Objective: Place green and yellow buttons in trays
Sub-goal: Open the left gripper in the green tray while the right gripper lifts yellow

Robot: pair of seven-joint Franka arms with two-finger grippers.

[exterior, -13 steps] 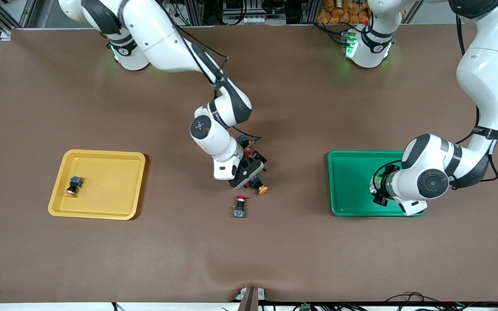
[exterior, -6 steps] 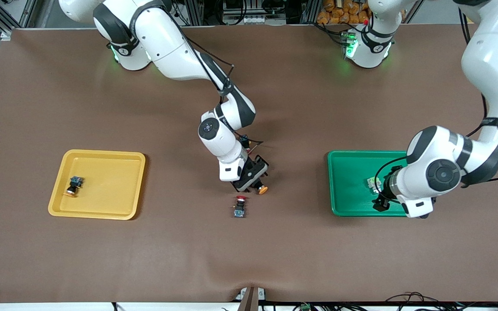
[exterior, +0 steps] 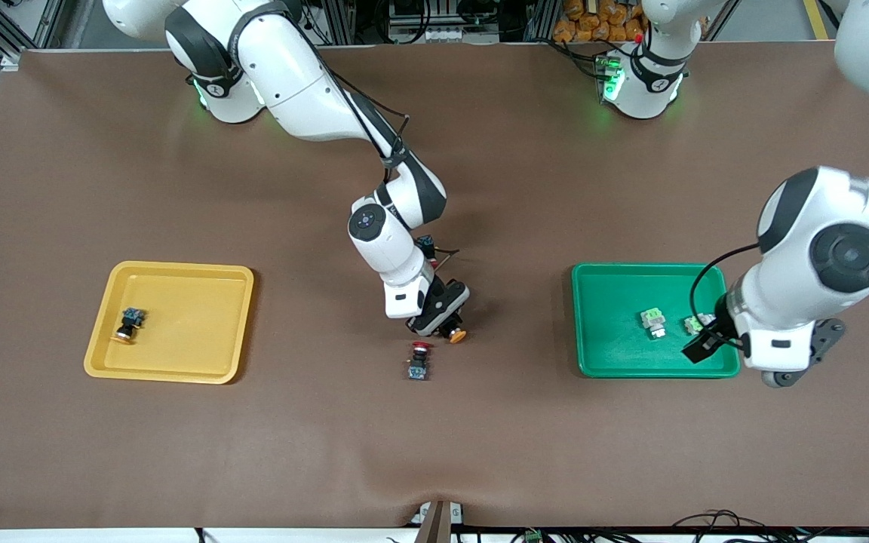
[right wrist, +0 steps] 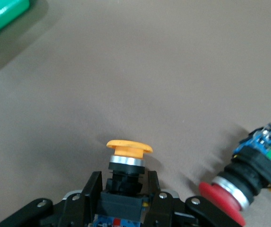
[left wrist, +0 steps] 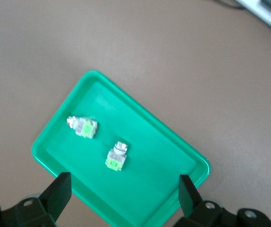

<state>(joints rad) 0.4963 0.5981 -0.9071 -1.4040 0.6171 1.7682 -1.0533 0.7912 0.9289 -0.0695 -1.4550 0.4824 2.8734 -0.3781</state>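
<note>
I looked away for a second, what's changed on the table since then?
The left gripper has lifted off the green tray, open, leaving two green buttons there. The right gripper has closed on the yellow button mid-table. Unchanged: the yellow tray with its button, and the red button.

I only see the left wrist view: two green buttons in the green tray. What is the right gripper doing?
Observer: The right gripper is shut on a yellow button at the middle of the table.
Operator: Anything in the yellow tray?
Observer: A second yellow button lies in the yellow tray.
Operator: Any red ones?
Observer: A red button lies on the table, in no tray.
</note>
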